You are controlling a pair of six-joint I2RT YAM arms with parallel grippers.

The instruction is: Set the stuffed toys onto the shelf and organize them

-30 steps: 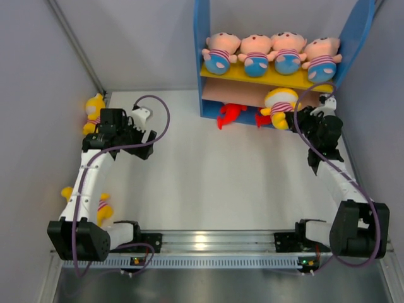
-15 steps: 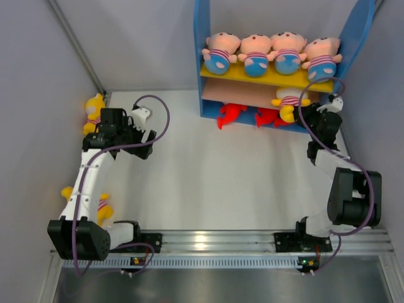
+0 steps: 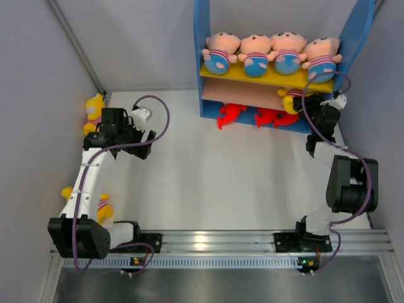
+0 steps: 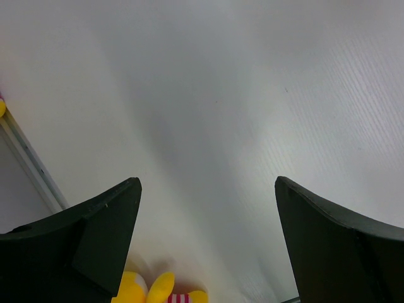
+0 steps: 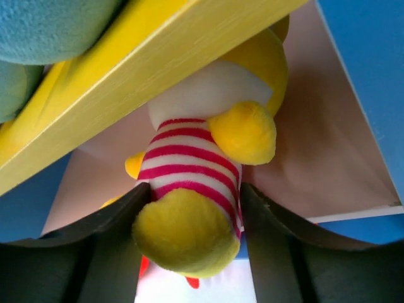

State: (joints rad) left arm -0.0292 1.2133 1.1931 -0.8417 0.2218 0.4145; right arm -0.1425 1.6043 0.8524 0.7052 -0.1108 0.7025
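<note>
The shelf (image 3: 204, 57) stands at the back right. Several boy dolls (image 3: 255, 53) sit in a row on its yellow board (image 3: 268, 77), and red plush toys lie on the base. My right gripper (image 3: 302, 103) reaches under the yellow board (image 5: 126, 95). A yellow toy in a red-striped shirt (image 5: 189, 158) rests on the pinkish board (image 5: 328, 158), between the right gripper's (image 5: 196, 189) parted fingers; its plush body looks unsqueezed. My left gripper (image 3: 140, 144) hovers wide open over bare table, and another yellow toy (image 4: 161, 291) peeks in at the bottom edge of its view.
Two more yellow toys lie along the left wall, one at the back (image 3: 95, 108) and one by the left arm's base (image 3: 101, 208). The blue side panel (image 5: 372, 63) stands close to the right gripper's right. Grey walls enclose the table.
My right arm has stretched forward and carried the yellow toy from in front of the shelf in under the yellow board, and its jaws have parted. The left arm has not moved.
</note>
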